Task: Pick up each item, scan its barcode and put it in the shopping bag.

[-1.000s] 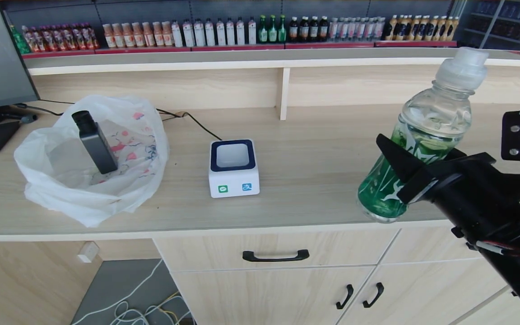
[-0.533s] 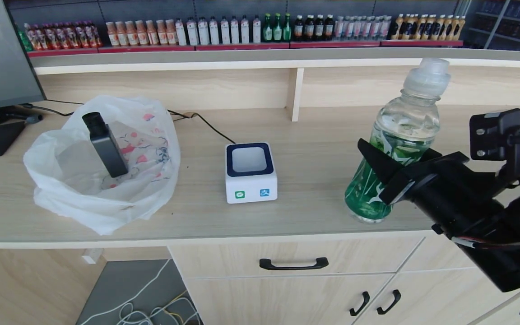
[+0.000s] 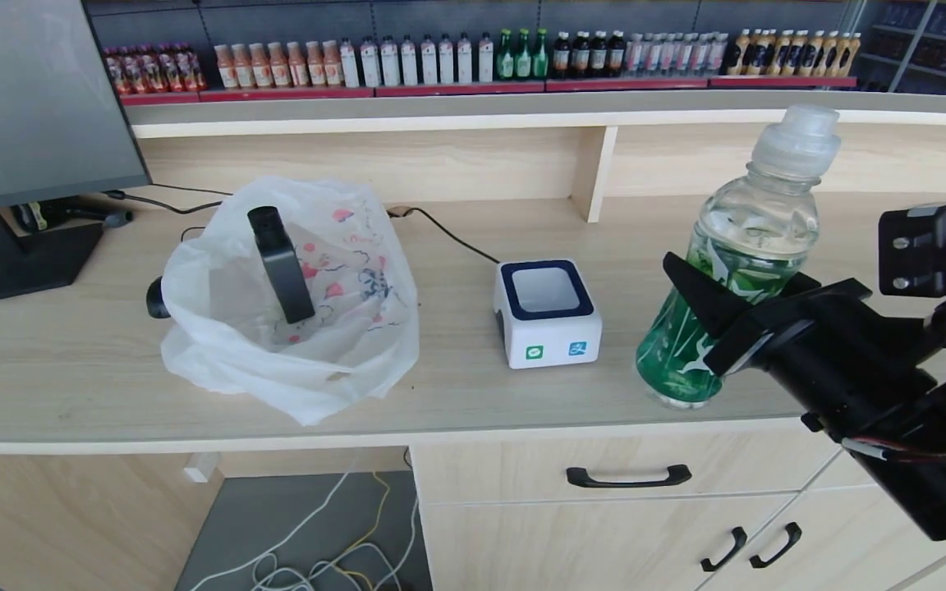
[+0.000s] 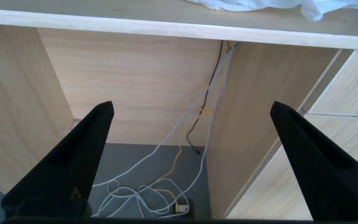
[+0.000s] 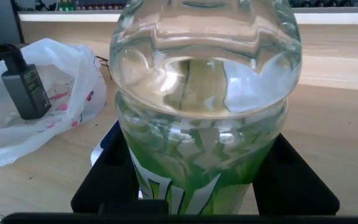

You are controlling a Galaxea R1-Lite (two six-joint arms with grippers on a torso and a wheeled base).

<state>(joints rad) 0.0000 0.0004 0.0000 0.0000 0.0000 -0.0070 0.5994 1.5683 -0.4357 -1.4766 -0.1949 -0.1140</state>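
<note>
Farthest left of the white cube-shaped barcode scanner with a dark blue rim (image 3: 548,312), a dark flat monitor on a black stand (image 3: 29,98) is cut off by the frame edge. The left gripper (image 4: 191,112) sits lower than the scanner's countertop, facing an open recess. Its two black fingers are spread wide with nothing between them, and white and yellow cables (image 4: 166,186) lie on the grey floor beyond.

Just left of the scanner lies a crumpled white plastic shopping bag with red and blue print (image 3: 358,328), its mouth open. Inside it a dark grey flat flask with a black cap (image 3: 282,267) leans tilted. A small black round object (image 3: 157,297) peeks out at the bag's left side; what it is cannot be told.

A black cable (image 3: 448,234) runs from behind the scanner towards the bag.

Right of the scanner, at the counter's front edge, is a clear plastic drink bottle with a green label and a pale translucent cap (image 3: 756,222). It is tilted slightly, and whether its base touches the counter cannot be told. The right gripper (image 3: 736,304) is clenched round its labelled lower half, hiding part of the label.

Everything rests on a light wood-grain counter (image 3: 71,377) with black-handled drawers (image 3: 629,476) below the scanner. Behind the scanner, beyond a raised ledge, a red-edged shelf of drink bottles (image 3: 481,57) spans the room.
</note>
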